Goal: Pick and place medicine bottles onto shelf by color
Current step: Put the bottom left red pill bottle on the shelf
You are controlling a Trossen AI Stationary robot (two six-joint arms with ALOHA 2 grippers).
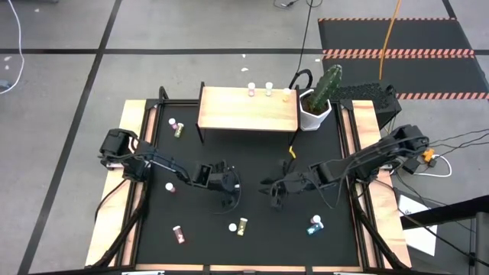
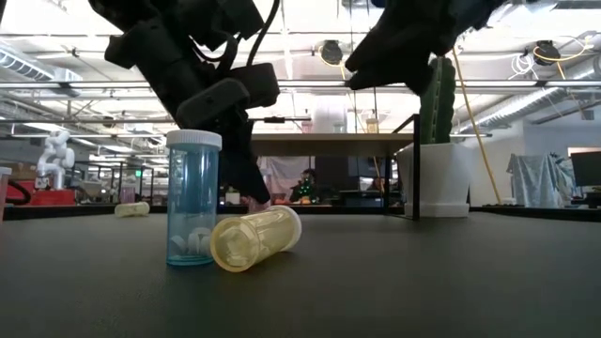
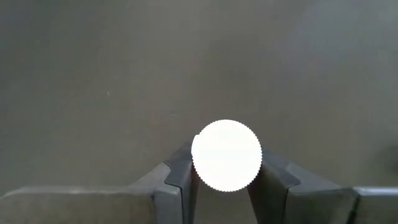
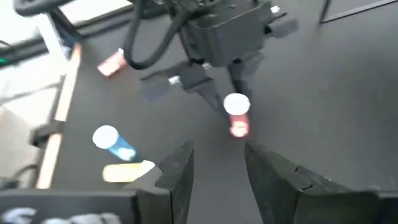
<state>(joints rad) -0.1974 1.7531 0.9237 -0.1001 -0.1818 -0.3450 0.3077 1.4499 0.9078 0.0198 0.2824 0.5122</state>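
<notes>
**Two dark arms, black cabling, grey finger pads**

Both arms are black, built of boxy jointed segments. The left arm (image 1: 145,164) has black cable looped along its links; the right arm (image 1: 367,156) carries an orange fitting near its base. The left gripper (image 3: 227,177) has flat grey fingers with stepped, angular tips. The right gripper (image 4: 217,168) has matching dark tapered fingers.
</notes>
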